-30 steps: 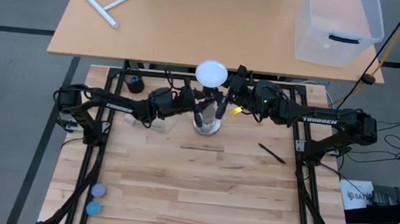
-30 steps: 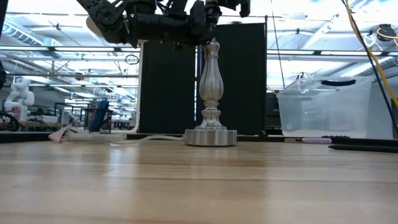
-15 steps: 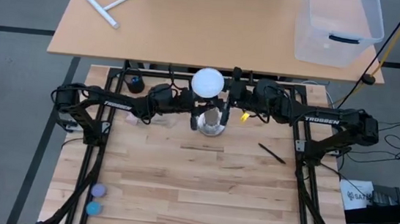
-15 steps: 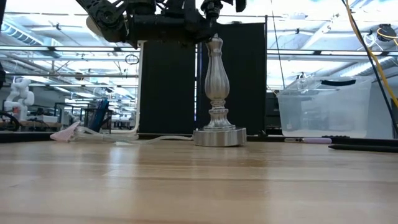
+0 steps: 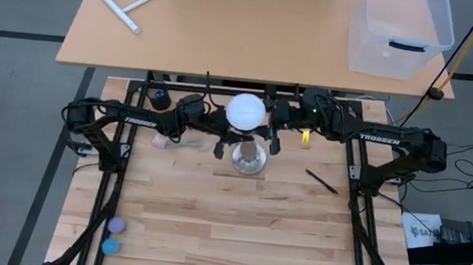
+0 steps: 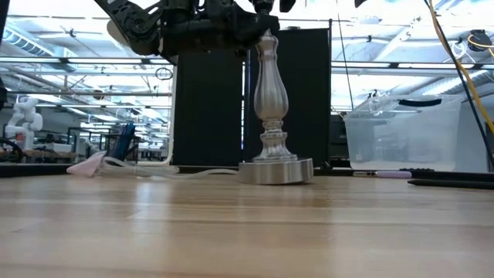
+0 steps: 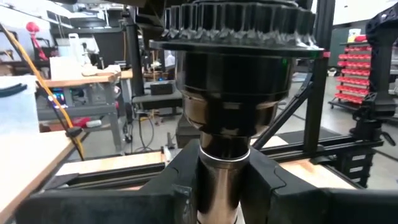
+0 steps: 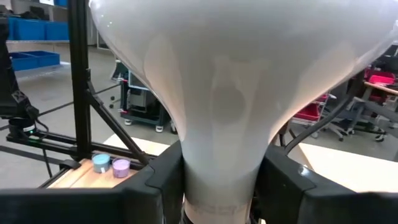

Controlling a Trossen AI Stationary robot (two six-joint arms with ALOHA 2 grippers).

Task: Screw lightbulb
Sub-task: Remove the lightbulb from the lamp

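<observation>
From above, the lightbulb (image 5: 246, 112) shows its white globe directly over the metal post (image 5: 249, 159), whose round base sits on the wooden table (image 5: 227, 227). The left gripper (image 5: 234, 138) reaches in from one side and the right gripper (image 5: 270, 131) from the other, the two meeting just beneath the globe.

At table height, the post (image 6: 272, 108) stands upright, its top among the dark arms at the picture's upper edge; the bulb itself is out of sight here. A clear plastic bin (image 6: 401, 139) stands well off to the side, behind the table.

In the left wrist view, the left gripper's fingers (image 7: 277, 180) are clamped on the post's shiny neck (image 7: 222, 180), just under its black ribbed socket (image 7: 239, 37).

In the right wrist view, the right gripper's fingers (image 8: 283, 180) are around the bulb's pale neck (image 8: 217, 168), the globe swelling close in front of them.
</observation>
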